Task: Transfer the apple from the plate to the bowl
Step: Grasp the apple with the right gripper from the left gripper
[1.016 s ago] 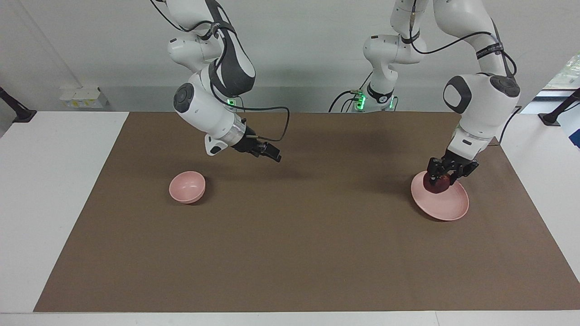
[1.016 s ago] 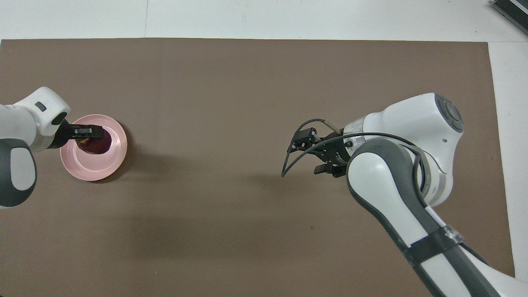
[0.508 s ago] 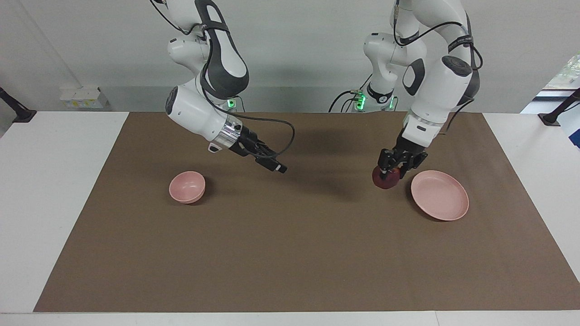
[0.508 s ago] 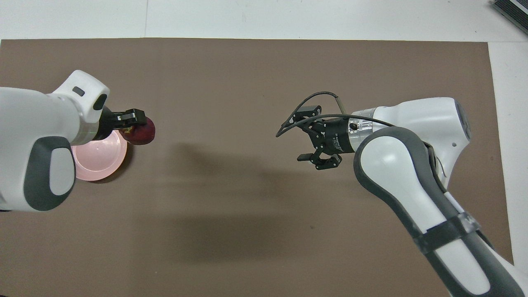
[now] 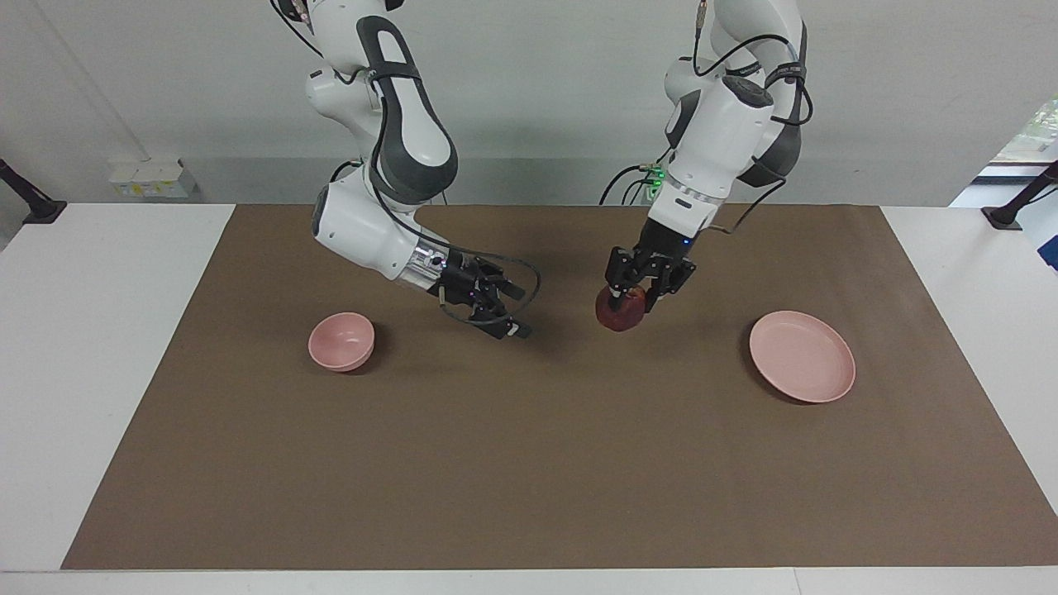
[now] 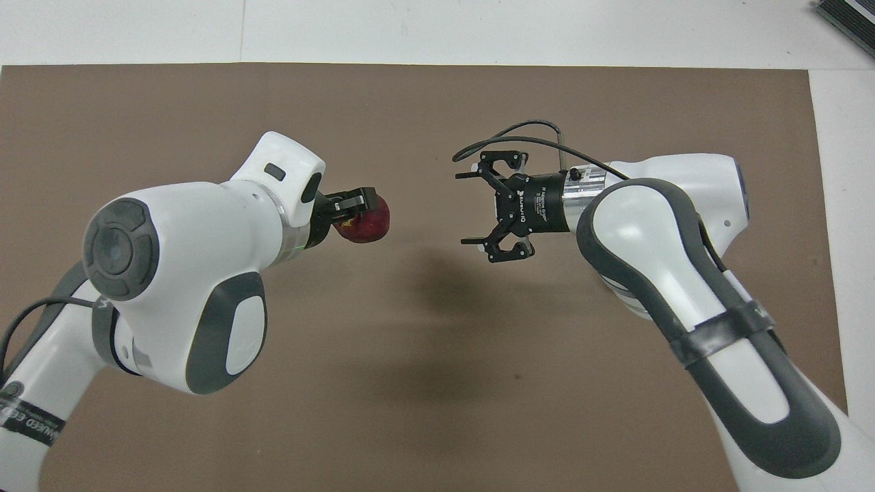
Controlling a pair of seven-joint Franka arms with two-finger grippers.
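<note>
Your left gripper point(image 5: 626, 304) point(image 6: 359, 208) is up in the air over the middle of the brown mat point(image 5: 529, 463) point(image 6: 424, 102), with its jaws closed on the apple point(image 5: 621, 312) point(image 6: 364, 224). The apple hangs below the jaws, clear of the mat, and you can see its dark red skin with a yellowish patch next to the fingers in the overhead view. It is off the plate point(image 5: 802, 356) and well apart from it.

The plate sits bare on the mat toward the left arm's end of the counter point(image 5: 107, 330) point(image 6: 478, 31). In the overhead view the left arm's body covers it, so you only get it in the facing view.

Your right gripper point(image 5: 504, 310) point(image 6: 489, 208) also hangs over the middle of the mat, near the apple but not touching it. Its jaws stand wide apart and hold nothing, and they point toward the left gripper; a black cable loops around the wrist.

The bowl point(image 5: 341, 341) stands upright on the mat toward the right arm's end of the counter, just beside the spot under the right arm's wrist. You can see nothing inside it. The overhead view hides it under the right arm.

The apple is between the bowl and the plate, closer to the plate's half, with the right gripper between it and the bowl.
</note>
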